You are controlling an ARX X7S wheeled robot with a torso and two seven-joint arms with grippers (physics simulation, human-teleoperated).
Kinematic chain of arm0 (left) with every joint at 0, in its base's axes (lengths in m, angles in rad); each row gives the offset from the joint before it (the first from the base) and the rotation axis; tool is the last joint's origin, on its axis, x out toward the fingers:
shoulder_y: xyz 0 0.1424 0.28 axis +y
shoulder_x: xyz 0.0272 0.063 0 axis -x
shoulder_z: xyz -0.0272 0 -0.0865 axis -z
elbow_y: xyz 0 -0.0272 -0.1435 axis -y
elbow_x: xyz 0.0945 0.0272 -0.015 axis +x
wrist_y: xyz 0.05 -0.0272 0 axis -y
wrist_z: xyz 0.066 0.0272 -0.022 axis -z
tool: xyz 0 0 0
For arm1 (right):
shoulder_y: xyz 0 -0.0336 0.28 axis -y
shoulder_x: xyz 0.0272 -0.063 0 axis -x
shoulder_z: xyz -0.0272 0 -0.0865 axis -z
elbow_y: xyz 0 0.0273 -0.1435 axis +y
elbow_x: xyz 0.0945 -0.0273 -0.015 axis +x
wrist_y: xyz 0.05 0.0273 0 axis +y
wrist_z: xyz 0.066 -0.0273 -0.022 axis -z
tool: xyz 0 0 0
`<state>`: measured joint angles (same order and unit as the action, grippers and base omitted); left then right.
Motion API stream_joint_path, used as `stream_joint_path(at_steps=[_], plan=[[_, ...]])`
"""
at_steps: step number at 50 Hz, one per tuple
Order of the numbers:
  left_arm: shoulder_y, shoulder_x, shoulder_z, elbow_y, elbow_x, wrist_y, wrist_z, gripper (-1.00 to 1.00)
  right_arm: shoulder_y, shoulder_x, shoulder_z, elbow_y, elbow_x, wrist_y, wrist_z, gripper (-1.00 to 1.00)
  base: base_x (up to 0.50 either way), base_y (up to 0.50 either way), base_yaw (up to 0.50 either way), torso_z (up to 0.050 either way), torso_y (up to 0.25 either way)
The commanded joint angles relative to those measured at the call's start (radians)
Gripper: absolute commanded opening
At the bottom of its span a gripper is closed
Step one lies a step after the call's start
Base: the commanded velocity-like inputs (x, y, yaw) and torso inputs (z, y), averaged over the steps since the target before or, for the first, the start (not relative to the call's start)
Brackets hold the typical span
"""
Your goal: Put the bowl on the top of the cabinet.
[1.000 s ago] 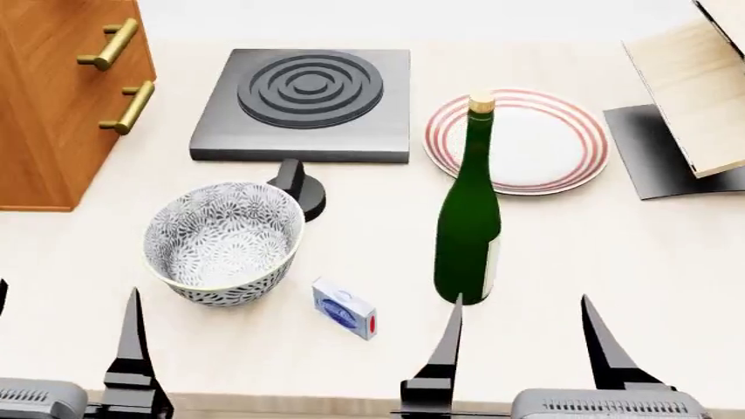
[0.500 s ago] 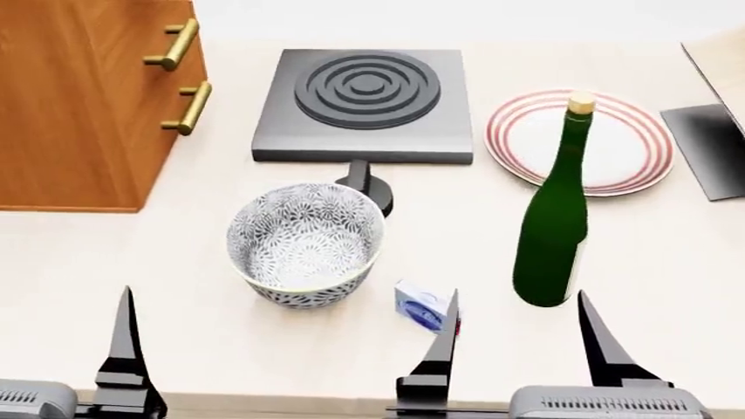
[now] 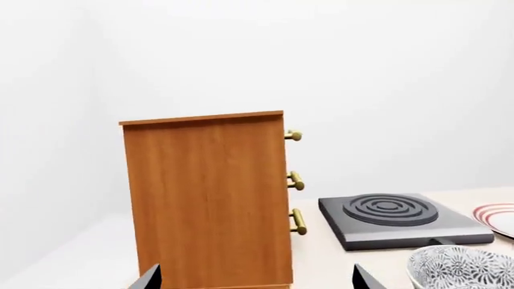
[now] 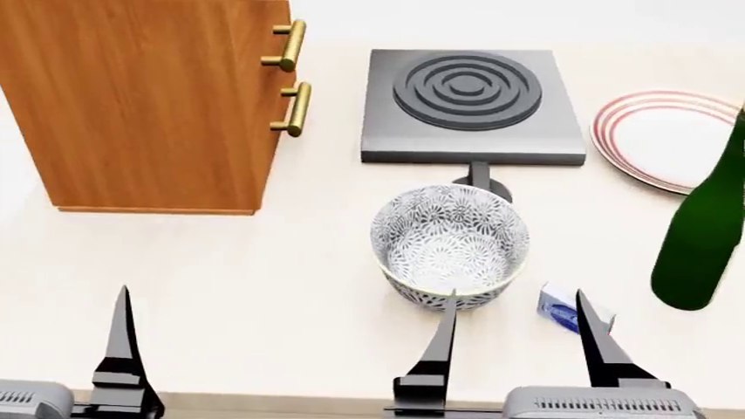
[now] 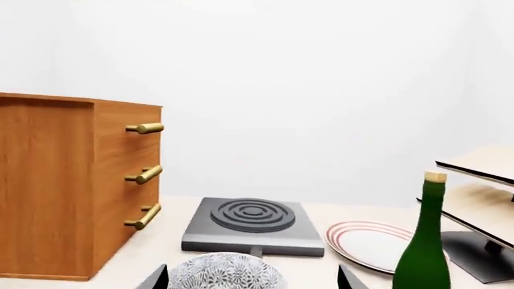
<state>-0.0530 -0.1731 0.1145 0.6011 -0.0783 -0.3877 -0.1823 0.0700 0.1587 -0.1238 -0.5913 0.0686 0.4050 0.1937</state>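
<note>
The bowl (image 4: 451, 244), white with a fine grey floral pattern, stands upright on the pale counter in front of the hotplate. It also shows low in both wrist views, bowl (image 5: 225, 272) and bowl (image 3: 461, 268). My right gripper (image 4: 516, 298) is open just short of the bowl's near rim, one fingertip (image 4: 452, 301) overlapping that rim, and it holds nothing. My left gripper (image 3: 257, 266) is open and empty, facing the cabinet's side. The cabinet (image 4: 152, 96), orange-brown wood with brass handles, stands at the far left; its flat top (image 3: 201, 118) shows in the left wrist view.
A dark hotplate (image 4: 466, 96) with ring burner sits behind the bowl. A red-striped plate (image 4: 664, 140) and a green bottle (image 4: 704, 236) stand to the right. A small blue-and-white box (image 4: 564, 310) lies by the bowl. A pale wooden rack (image 5: 482, 180) is far right.
The head view has swung left: the cabinet, bowl, hotplate and bottle all slid right in the picture. The bowl now lies straight ahead of my right gripper. Both grippers stay open.
</note>
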Motion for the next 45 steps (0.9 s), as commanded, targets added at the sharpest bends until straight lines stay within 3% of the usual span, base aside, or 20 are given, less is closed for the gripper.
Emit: stream_joint_path(at_steps=[1, 45], plan=[[0.004, -0.006, 0.001, -0.007, -0.011, 0.011, -0.008, 1.00, -0.003, 0.010, -0.013, 0.002, -0.005, -0.014, 0.011, 1.00, 0.00, 0.18, 0.00, 0.000, 0.000], [0.002, -0.042, 0.028, -0.013, -0.045, 0.025, -0.049, 1.00, 0.007, 0.032, -0.038, 0.035, 0.008, -0.031, 0.046, 1.00, 0.00, 0.47, 0.00, 0.000, 0.000]])
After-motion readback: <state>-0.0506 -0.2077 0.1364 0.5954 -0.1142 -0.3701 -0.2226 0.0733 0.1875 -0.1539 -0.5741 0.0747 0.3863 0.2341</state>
